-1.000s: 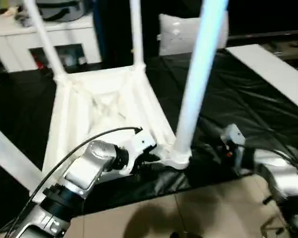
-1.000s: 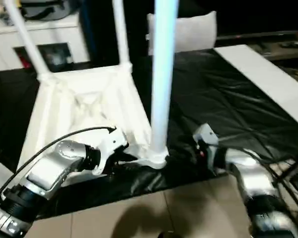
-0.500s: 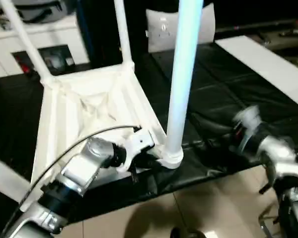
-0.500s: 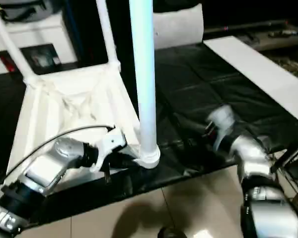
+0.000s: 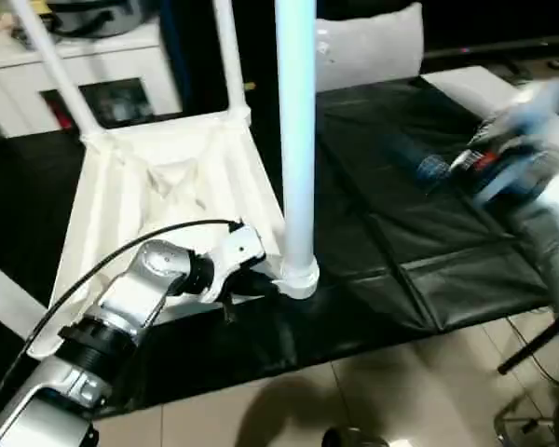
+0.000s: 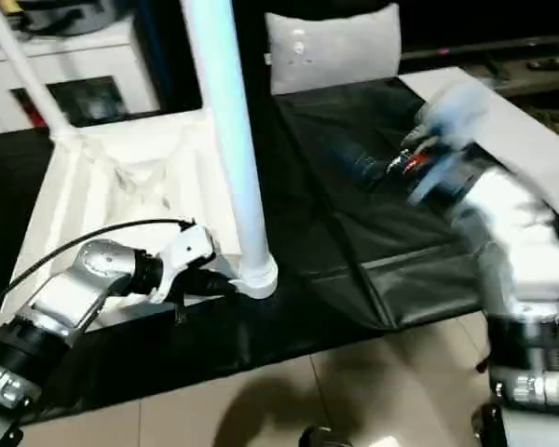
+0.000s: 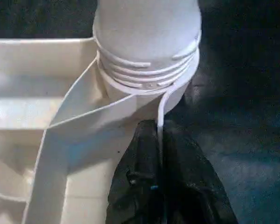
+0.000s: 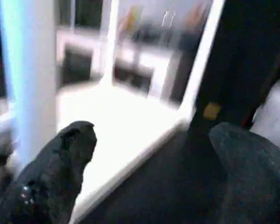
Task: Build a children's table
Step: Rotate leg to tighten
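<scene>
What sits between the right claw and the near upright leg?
Only bare black cover, seen in the left eye view: the open right claw hangs off to the side of the near leg, nothing held.

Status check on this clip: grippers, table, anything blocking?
Left gripper shut on tabletop rim beside the near leg's corner socket. Right gripper open, holding nothing, raised above black work surface. Four legs upright. Nothing blocking.

One tabletop [image 5: 158, 196], four upright legs [image 5: 296, 140]
</scene>
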